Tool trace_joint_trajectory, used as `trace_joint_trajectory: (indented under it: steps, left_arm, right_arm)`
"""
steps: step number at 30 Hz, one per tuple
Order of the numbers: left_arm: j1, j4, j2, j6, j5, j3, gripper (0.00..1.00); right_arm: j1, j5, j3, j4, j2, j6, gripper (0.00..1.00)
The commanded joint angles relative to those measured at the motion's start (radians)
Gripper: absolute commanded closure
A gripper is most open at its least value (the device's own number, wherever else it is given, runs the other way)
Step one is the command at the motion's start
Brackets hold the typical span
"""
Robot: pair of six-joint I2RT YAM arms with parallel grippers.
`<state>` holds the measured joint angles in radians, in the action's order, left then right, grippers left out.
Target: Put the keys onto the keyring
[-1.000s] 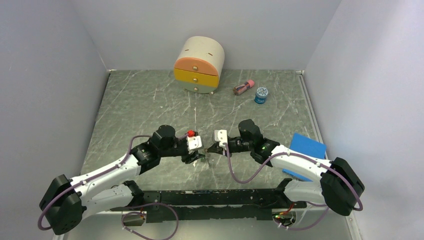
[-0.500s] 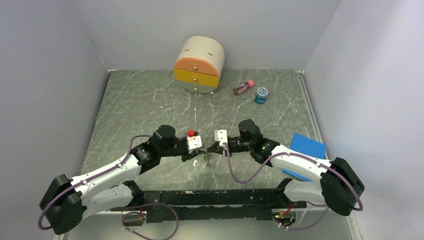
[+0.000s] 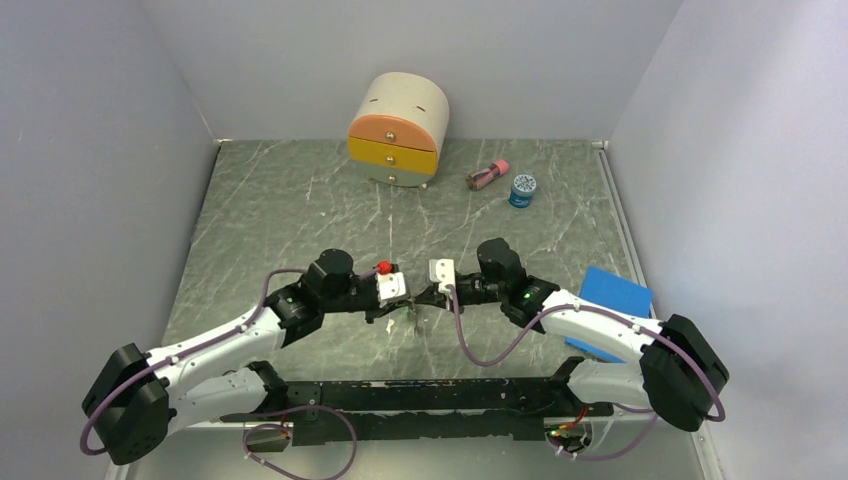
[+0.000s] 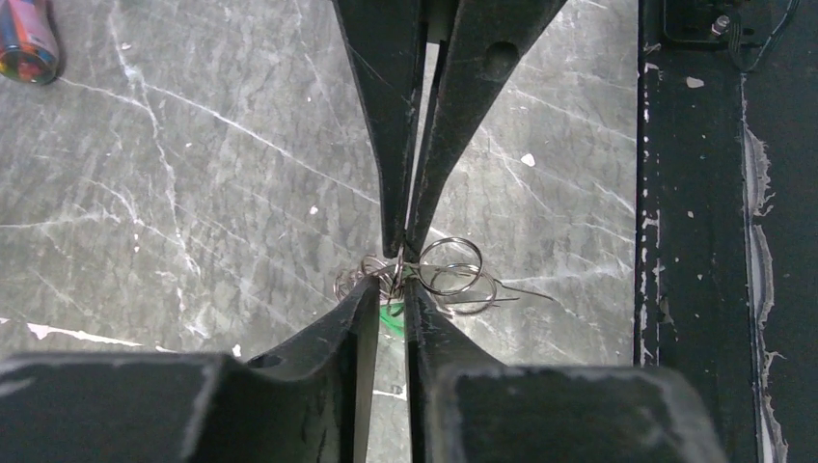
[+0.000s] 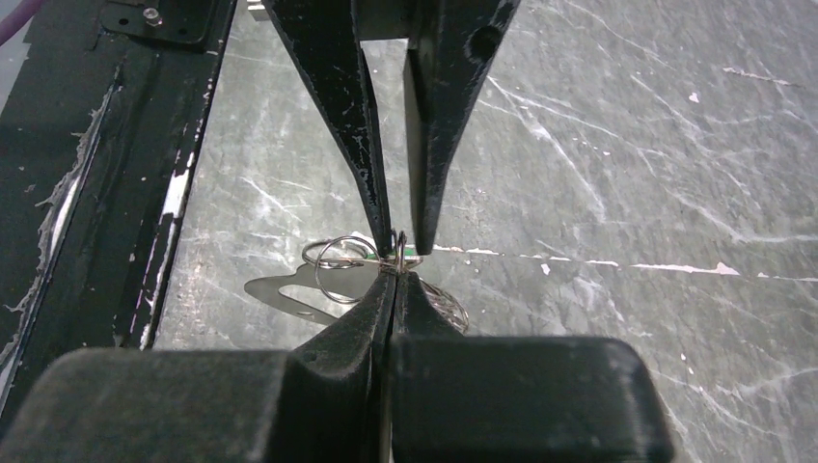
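While the two arms meet tip to tip at frame centre, the right end effector pinches the keyring. The left end effector is narrowly parted around a green key.

Both arms reach inward, low over the tabletop, tips meeting. The right tool is pinched closed; the left tool stands slightly parted.

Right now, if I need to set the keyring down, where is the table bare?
Bare marble lies on the far left, between the drawer box and the left arm, and mid-right between the blue jar and blue pad. It is crowded where both grippers meet over the keyring.
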<state>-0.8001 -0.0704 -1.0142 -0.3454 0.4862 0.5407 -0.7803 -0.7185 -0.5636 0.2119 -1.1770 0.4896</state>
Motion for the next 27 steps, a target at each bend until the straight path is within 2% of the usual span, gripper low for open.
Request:
trace_joint_trajectory:
  steps: [1,5,10,14,17,19,27]
  left_arm:
    - [-0.005,-0.046,-0.021,-0.011,0.036,0.03,0.83]
    - [-0.004,-0.012,-0.019,-0.025,0.028,0.041,0.96]
    - [-0.004,0.067,-0.011,-0.033,-0.013,0.078,0.97]
    - [-0.004,0.19,-0.019,-0.037,-0.063,0.129,0.97]
    - [-0.005,0.27,-0.03,-0.054,-0.103,0.171,0.97]
    - [-0.005,0.326,-0.037,-0.063,-0.13,0.201,0.97]
    - [-0.005,0.643,-0.107,-0.061,-0.251,0.41,0.97]
  right_arm:
    - [-0.001,-0.025,-0.018,0.045,0.0,0.001,1.0]
    - [-0.001,-0.024,-0.015,0.042,0.003,0.003,1.0]
    - [-0.001,-0.011,-0.012,0.046,0.009,-0.001,1.0]
    - [0.0,0.053,-0.006,0.067,0.037,-0.032,0.8]
    - [0.0,0.099,0.022,0.109,0.071,-0.037,0.57]
    - [-0.001,0.116,0.042,0.139,0.09,-0.039,0.49]
    - [0.0,0.112,0.044,0.187,0.097,-0.058,0.46]
